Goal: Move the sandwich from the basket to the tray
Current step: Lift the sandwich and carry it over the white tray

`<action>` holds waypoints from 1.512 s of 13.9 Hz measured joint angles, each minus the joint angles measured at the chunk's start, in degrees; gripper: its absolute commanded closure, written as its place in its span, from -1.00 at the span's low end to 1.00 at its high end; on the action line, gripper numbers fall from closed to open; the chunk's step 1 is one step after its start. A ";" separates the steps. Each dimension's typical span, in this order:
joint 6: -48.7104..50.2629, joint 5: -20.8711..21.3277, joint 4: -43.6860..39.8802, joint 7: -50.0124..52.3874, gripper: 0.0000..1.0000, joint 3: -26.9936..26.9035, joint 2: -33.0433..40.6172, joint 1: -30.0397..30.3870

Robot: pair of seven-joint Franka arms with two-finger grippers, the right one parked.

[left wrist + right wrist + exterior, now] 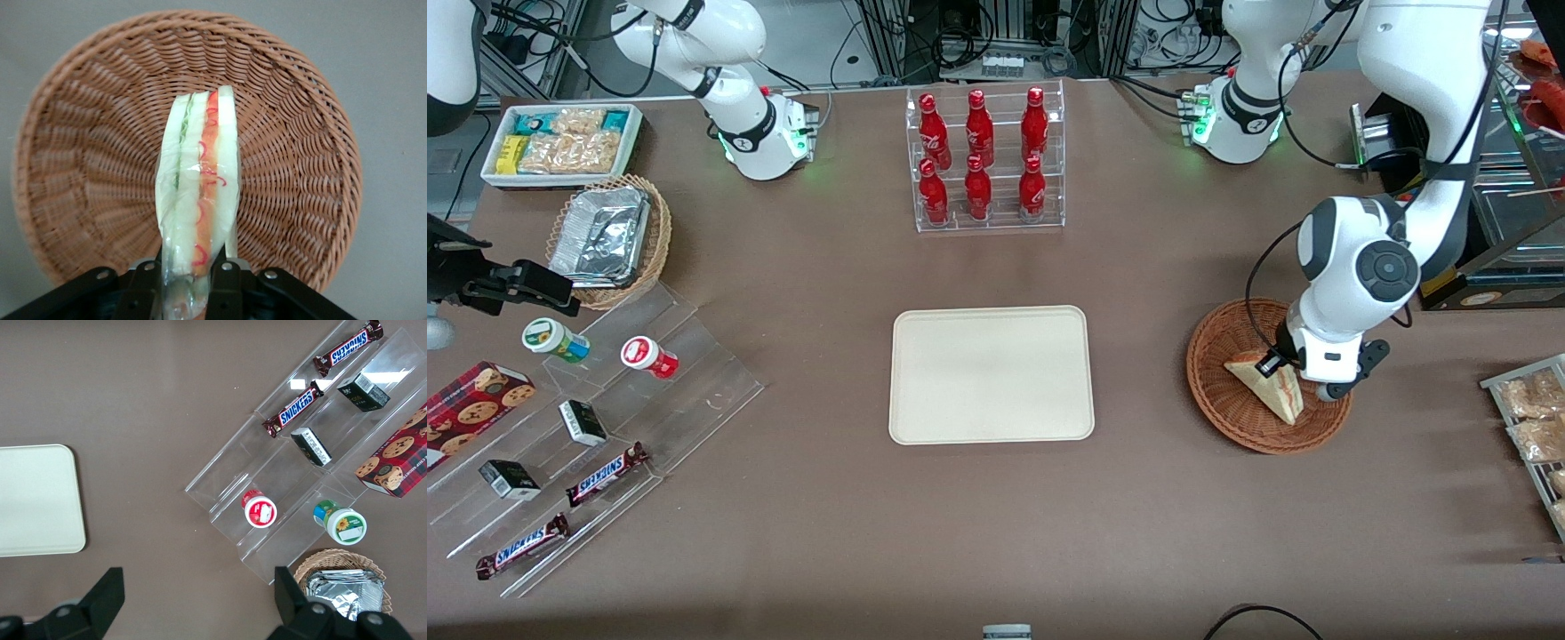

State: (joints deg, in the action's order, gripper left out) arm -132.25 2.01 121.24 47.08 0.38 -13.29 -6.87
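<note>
The sandwich is a wrapped pale wedge with red and green filling, standing on edge in the reddish-brown wicker basket toward the working arm's end of the table. My left gripper is shut on the sandwich's end. In the left wrist view the two black fingers clamp the wrapped sandwich on both sides, with the basket below it. I cannot tell whether the sandwich still touches the basket. The cream tray lies flat mid-table and bare; its corner shows in the right wrist view.
An acrylic rack of red bottles stands farther from the front camera than the tray. A clear stepped shelf with snacks, a tan basket of foil containers and a white snack box lie toward the parked arm's end. Packets on a wire rack sit beside the basket.
</note>
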 measured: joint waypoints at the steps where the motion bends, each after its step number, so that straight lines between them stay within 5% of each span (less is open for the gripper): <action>1: 5.26 0.49 -2.40 -0.05 1.00 0.19 1.02 -0.04; 4: 18.19 1.13 -10.83 -0.03 1.00 3.83 3.66 -0.15; 11: 19.99 4.53 -16.34 0.34 1.00 22.15 1.87 -0.93; 16: 19.44 13.68 -24.48 3.47 1.00 33.47 -10.61 -1.69; 21: 19.15 23.42 -38.83 9.18 1.00 34.57 -25.83 -10.91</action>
State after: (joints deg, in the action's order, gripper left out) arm -113.10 25.43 82.41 56.26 34.95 -39.12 -17.78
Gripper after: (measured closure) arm 0.855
